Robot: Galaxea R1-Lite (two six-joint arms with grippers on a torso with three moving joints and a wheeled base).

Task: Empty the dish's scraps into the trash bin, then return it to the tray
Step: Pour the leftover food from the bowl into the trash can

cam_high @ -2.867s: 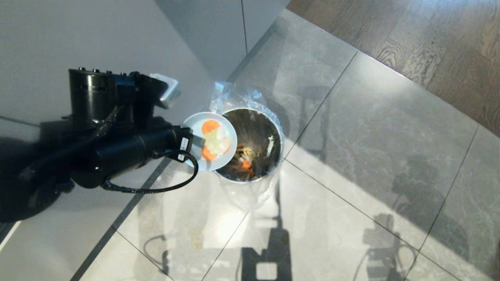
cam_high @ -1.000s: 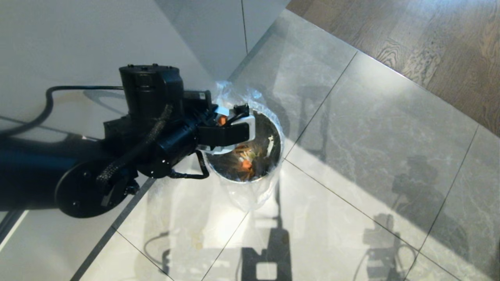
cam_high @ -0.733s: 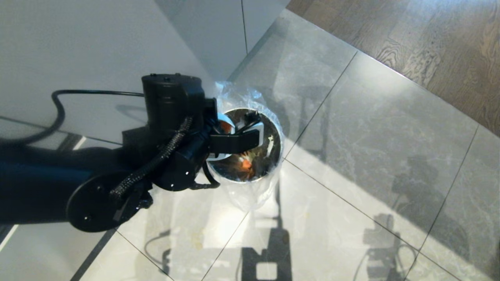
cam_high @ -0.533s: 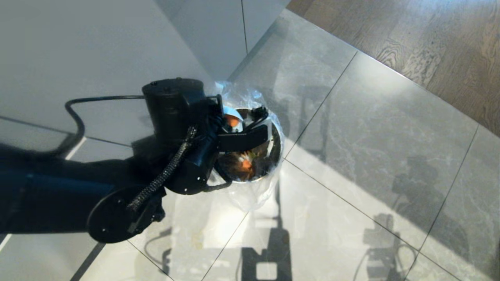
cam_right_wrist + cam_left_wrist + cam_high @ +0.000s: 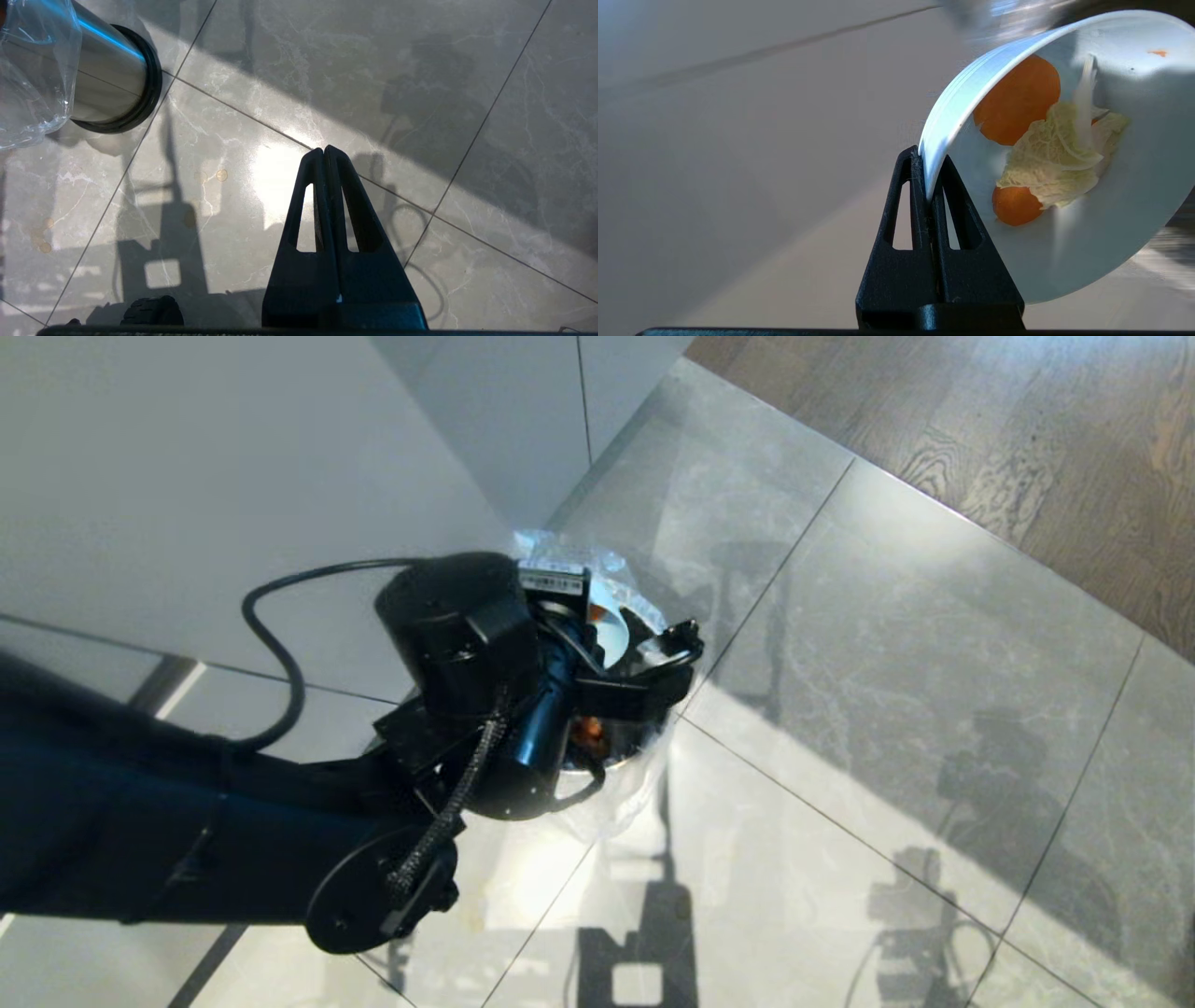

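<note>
Your left gripper (image 5: 929, 186), clamped on the dish (image 5: 1134, 196) rim, tips it above the trash bin (image 5: 644, 747) so the scraps (image 5: 1045, 158) slide out.

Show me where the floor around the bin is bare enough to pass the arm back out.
Bare tile lies to the trash bin's right, up to the wood floor, and in front of it, nearer the robot. Crowded: the bin's mouth, where the left gripper pinches the dish, and its left side, filled by the arm.
</note>
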